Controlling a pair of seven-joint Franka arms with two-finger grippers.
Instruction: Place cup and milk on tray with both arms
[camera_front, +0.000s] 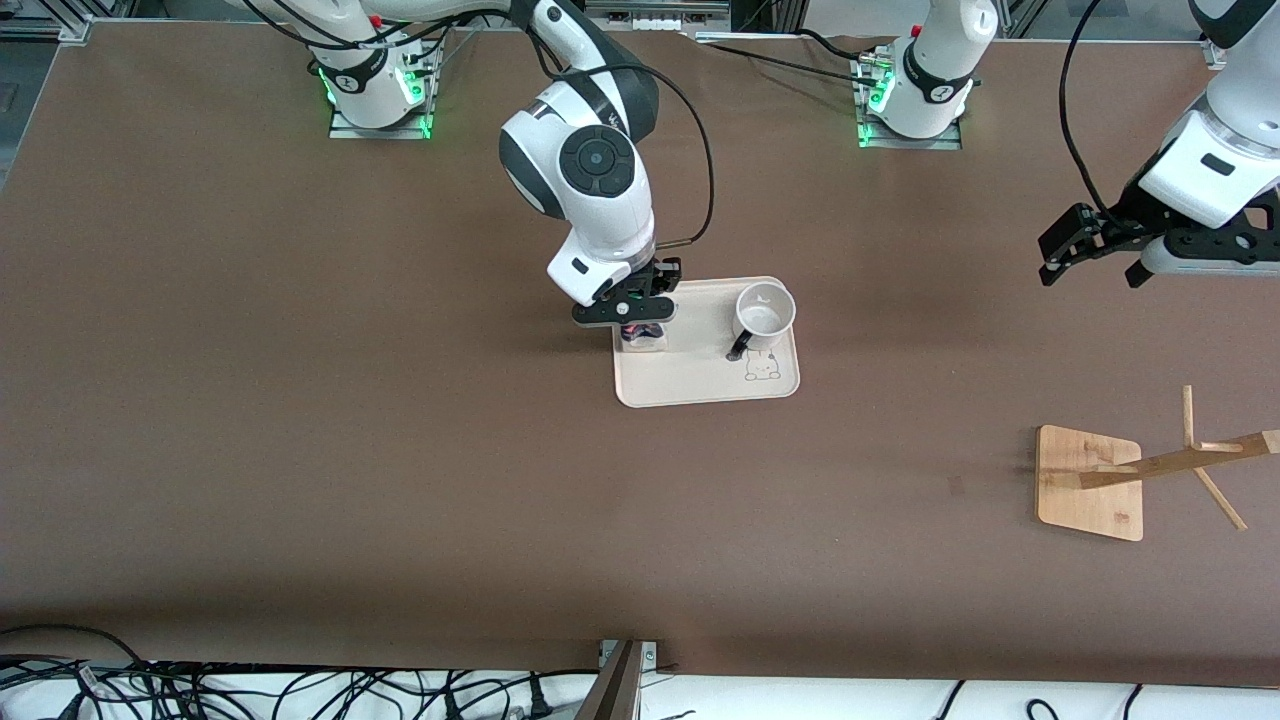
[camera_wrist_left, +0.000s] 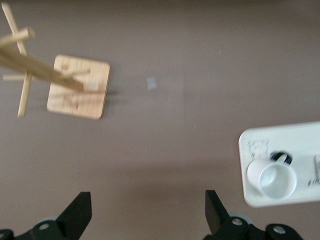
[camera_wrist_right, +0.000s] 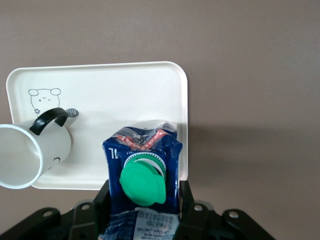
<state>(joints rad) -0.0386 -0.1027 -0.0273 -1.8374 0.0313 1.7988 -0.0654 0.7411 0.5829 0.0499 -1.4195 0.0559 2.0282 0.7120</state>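
Cup (camera_front: 765, 312) already sits on the tray (camera_front: 700, 390), my right pincer (camera_front: 640, 322) is clamped on the milk (camera_wrist_right: 145, 170) right over the tray's edge, left pincer (camera_front: 1095, 262) moves spread apart over the desk (camera_front: 300, 400), so only the release remains.

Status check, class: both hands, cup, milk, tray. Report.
Right hand shut on milk, over tray. Cup on tray. Left hand open, moving. Nothing in the way.

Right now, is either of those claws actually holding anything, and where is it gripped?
The right gripper pinches the milk by its two side walls, at the tray. The left gripper is open, holding nothing.
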